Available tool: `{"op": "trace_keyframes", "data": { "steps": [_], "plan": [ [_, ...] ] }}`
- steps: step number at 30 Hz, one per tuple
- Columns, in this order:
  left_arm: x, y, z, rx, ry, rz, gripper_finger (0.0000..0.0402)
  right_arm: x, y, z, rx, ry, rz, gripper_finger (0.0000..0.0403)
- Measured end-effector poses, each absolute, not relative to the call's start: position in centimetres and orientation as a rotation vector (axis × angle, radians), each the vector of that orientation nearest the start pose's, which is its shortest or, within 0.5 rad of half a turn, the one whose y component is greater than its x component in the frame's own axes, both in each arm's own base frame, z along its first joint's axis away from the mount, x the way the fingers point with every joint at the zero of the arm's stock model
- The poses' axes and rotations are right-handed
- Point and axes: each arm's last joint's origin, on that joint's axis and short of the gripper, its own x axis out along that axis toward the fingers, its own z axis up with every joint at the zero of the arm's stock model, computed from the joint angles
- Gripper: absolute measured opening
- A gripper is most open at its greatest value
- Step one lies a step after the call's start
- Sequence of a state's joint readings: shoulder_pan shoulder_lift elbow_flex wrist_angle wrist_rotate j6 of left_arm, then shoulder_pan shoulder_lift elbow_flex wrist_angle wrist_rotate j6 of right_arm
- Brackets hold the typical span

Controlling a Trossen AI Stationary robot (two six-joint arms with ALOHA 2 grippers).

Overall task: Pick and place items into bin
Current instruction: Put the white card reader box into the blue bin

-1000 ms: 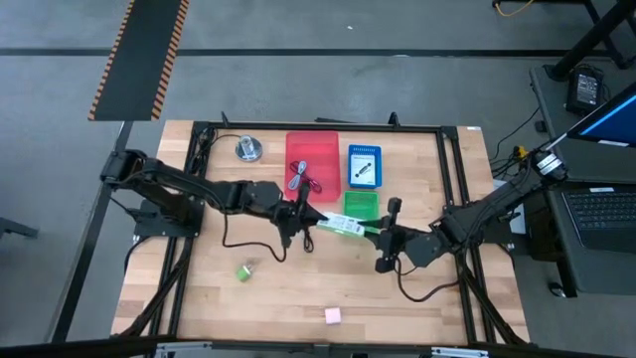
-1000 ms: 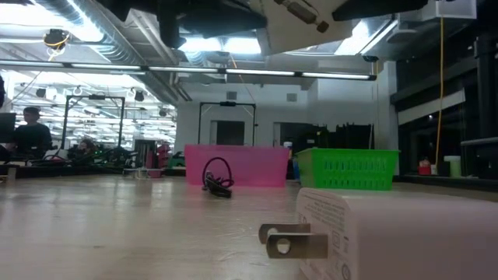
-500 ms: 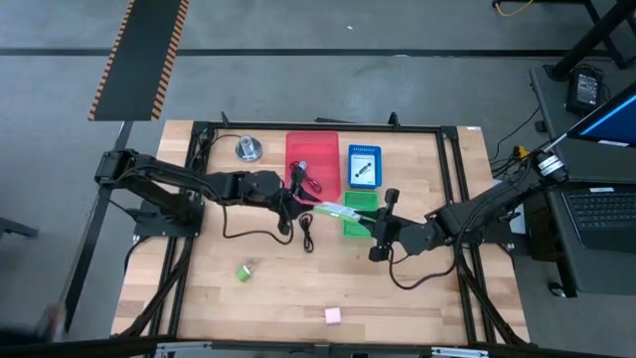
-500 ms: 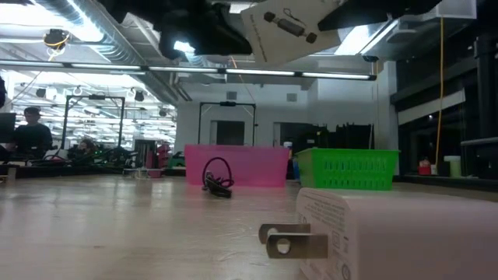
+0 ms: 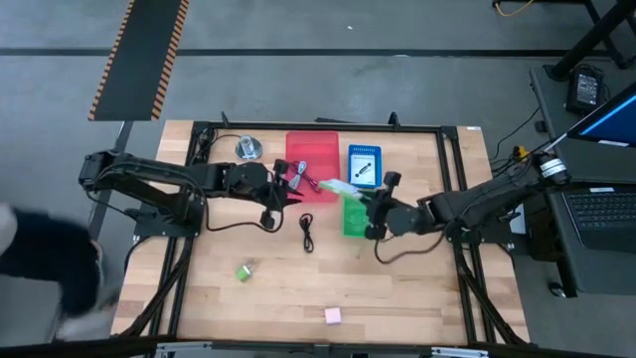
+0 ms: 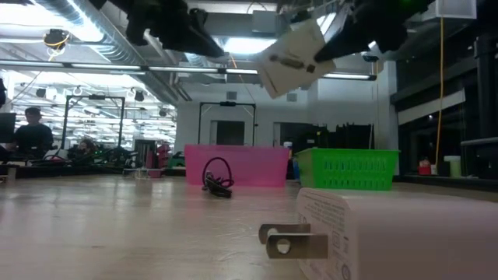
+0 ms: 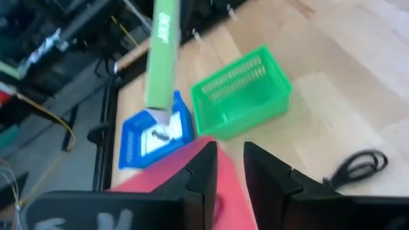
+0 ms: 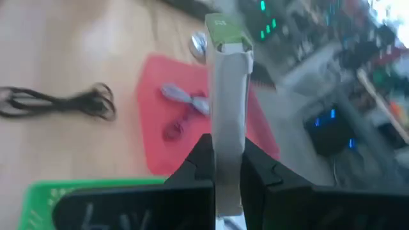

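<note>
Past the left arm's two dark fingers (image 7: 203, 176), which stand a little apart with nothing between them, lies the light wooden desk (image 7: 358, 70). On it sits a green slatted plastic basket (image 7: 241, 92), and just beside that a blue plastic basket (image 7: 135, 144) with a white printed packet (image 7: 157, 133) inside. A long green-edged packet (image 7: 163, 54) hangs in the air over the blue basket, its lower end white. A flat red bin (image 7: 192, 167) shows just behind the fingers. A coiled thin black cable (image 7: 358, 165) lies on the desk apart from the baskets.
</note>
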State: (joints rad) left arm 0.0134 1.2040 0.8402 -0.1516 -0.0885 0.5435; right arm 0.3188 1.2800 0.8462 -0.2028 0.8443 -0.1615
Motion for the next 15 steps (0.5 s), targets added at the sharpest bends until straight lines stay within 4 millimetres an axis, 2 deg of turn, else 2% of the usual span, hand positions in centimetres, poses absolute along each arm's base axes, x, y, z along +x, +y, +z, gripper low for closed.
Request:
{"op": "trace_keyframes", "data": {
  "steps": [8,15],
  "plan": [
    [25.5,1.8,26.6,0.532,0.609,-0.014,0.0006,24.9,2.8,26.9,-0.398,0.775,-0.624,0.0019],
    [25.4,3.1,26.6,0.527,0.623,0.028,0.0001,24.7,1.0,28.1,-0.388,0.862,-0.666,0.0020]
  ]
}}
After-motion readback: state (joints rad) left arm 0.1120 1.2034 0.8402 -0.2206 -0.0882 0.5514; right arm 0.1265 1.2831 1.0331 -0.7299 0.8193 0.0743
